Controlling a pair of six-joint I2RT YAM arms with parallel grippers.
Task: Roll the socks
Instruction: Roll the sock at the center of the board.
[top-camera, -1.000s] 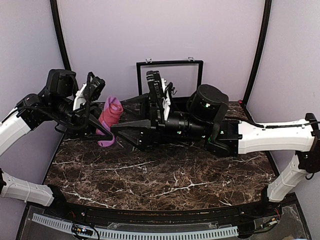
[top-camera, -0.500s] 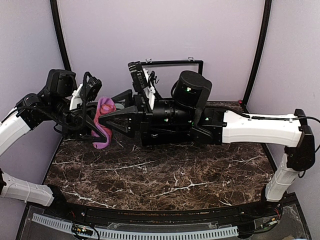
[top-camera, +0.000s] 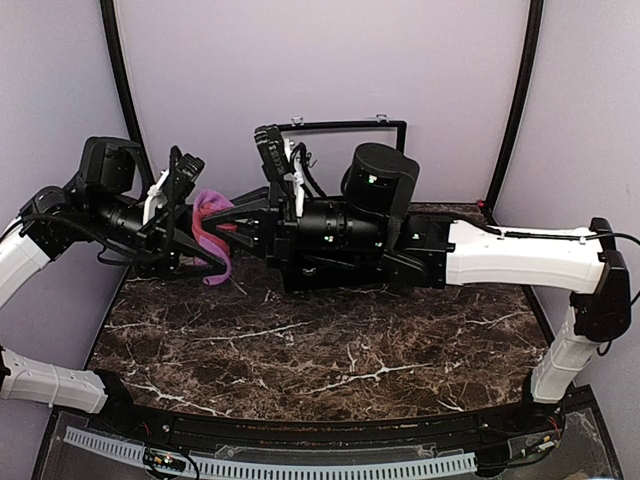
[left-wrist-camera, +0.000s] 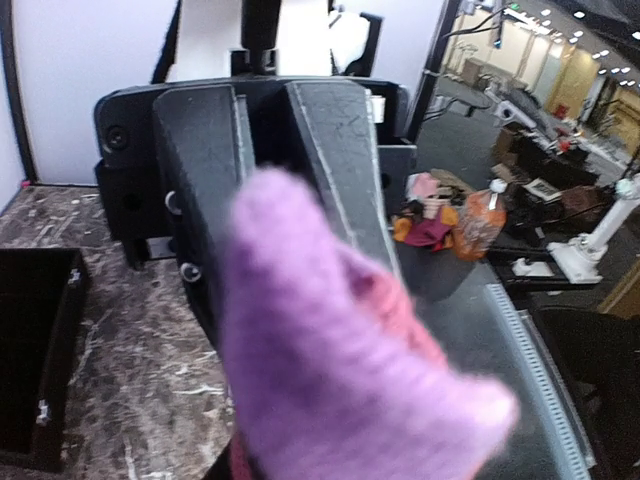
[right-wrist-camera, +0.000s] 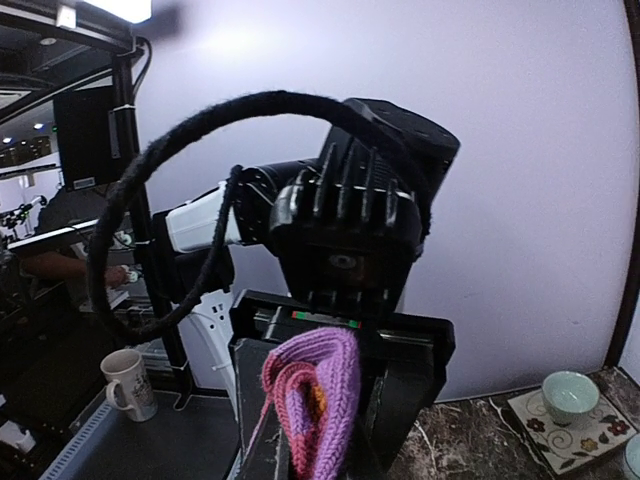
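Right claw (top-camera: 222, 227): pinched fully closed, its tips at the socks (top-camera: 212, 238). In the left wrist view its two wedge fingers (left-wrist-camera: 205, 190) sit nearly flush behind the purple knit, so I judge it has hold of the fabric (the very tips are hidden by the knit).
Table (top-camera: 330, 360): dark veined marble running back from 6 o'clock, lying below the socks and apart from them.
Left claw (top-camera: 203, 252): reaches in from 9 o'clock. In the right wrist view its fingers (right-wrist-camera: 400, 400) stand partly apart on either side of the bundle, with a dark sliver beside the knit, so no firm pinch shows.
Socks: aloft over the table's 10 o'clock corner, between the two claws. They are a purple and pink wad with a touch of orange, a tail hanging toward 6 o'clock.
Long axis: roughly 12 to 6 in the top view, crossing the 3-to-9 line that the two claws share.
Bearing: the bundle lies at 9 o'clock from the right wrist and at 3 o'clock from the left. It touches the right tips and is flanked by the left fingers.
Nearer arm: neither by much. The right one has the grip, so my guess is that any further turn of the roll hangs on it.
Frame (top-camera: 340, 125): black open rectangle at 12 o'clock by the back wall, well apart.
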